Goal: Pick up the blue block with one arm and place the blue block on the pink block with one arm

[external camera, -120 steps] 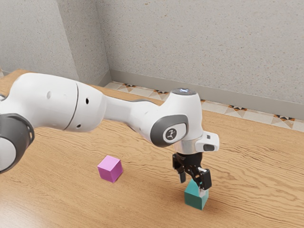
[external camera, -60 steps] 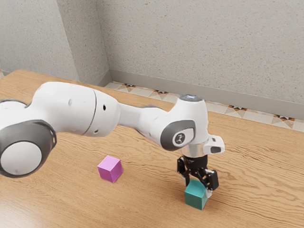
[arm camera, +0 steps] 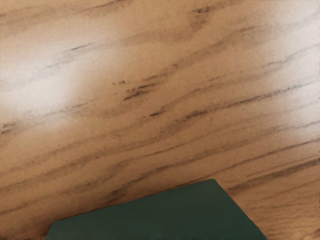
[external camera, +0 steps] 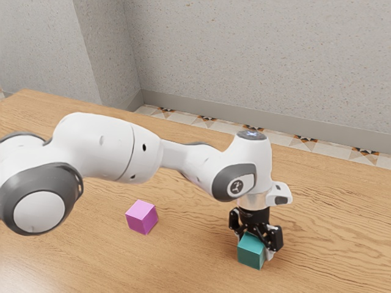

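The blue block (external camera: 250, 254), teal-green in colour, rests on the wooden table (external camera: 85, 256) toward the exterior view's right. My gripper (external camera: 255, 239) has come down over it. One black finger stands on each side of the block's top, with the fingers spread wider than the block, so the gripper is open. In the wrist view the block (arm camera: 155, 215) appears as a dark teal face just under my hand. The pink block (external camera: 142, 217) sits on the table well to the exterior view's left of the blue one, apart from it.
The table's far edge (external camera: 317, 155) runs behind the arm, with patterned floor tiles and a grey wall beyond it. My white arm (external camera: 122, 149) stretches over the table above and behind the pink block.
My hand has moved down and slightly to the exterior view's right, so the fingers now straddle the blue block. Neither block has moved.
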Action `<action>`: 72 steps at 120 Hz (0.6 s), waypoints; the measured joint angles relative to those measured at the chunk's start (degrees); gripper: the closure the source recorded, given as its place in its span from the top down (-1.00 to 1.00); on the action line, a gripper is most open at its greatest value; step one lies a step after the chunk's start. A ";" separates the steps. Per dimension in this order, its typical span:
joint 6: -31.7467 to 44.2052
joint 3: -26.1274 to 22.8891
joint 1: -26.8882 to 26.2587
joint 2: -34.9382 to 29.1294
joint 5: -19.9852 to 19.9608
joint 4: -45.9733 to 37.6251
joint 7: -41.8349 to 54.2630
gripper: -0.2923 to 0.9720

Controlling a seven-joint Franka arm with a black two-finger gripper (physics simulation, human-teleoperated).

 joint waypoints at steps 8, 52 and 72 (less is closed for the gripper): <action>-0.01 0.37 -0.30 -0.01 -0.04 0.00 -0.24 0.51; 0.02 1.61 -1.04 0.60 0.05 1.36 -0.89 0.36; 0.04 3.17 -2.23 0.56 -0.66 1.39 -1.28 0.31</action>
